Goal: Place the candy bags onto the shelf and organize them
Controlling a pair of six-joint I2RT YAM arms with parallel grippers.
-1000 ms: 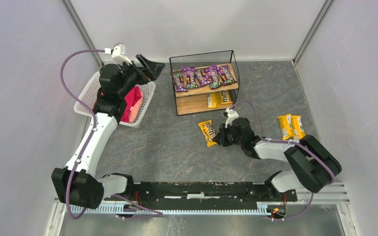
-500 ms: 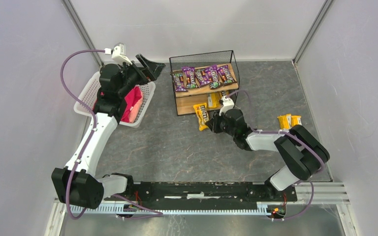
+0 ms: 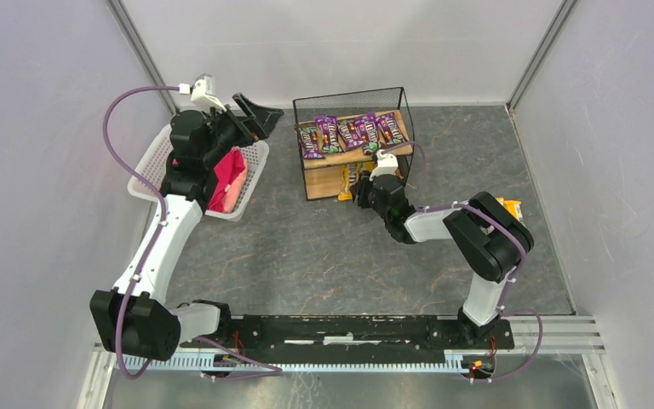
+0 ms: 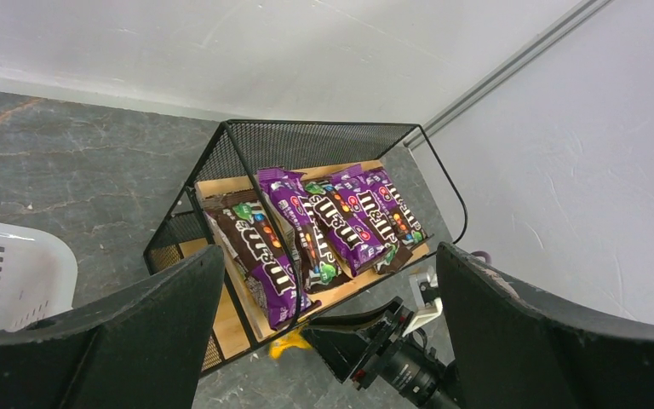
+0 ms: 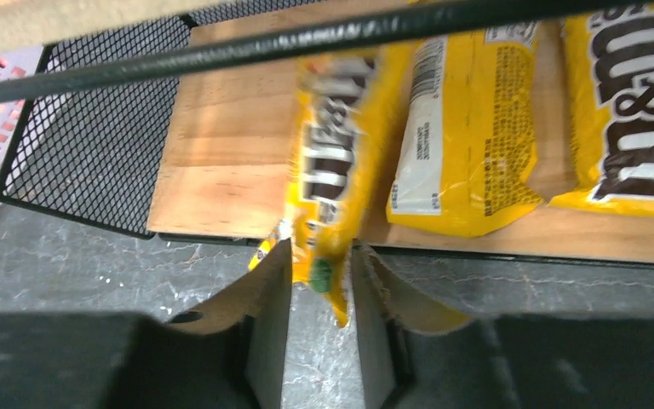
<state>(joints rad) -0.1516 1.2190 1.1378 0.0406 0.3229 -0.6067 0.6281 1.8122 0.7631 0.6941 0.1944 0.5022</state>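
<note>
The shelf stands at the back middle, with several purple candy bags in a row on its top board. My right gripper is opening to let go of a yellow candy bag at the front edge of the lower board. In the right wrist view that bag stands on edge between my fingers, partly over the lower board, beside two yellow bags lying there. My left gripper is open and empty, raised left of the shelf, looking down on the purple bags.
A white lattice basket holding a pink-red bundle stands left of the shelf, under the left arm. Two more yellow bags lie on the grey table at the right, mostly hidden behind the right arm. Walls enclose the table on three sides.
My right gripper has carried the yellow bag from the middle of the table up to the front of the shelf's lower board. The left arm has stayed in place.
</note>
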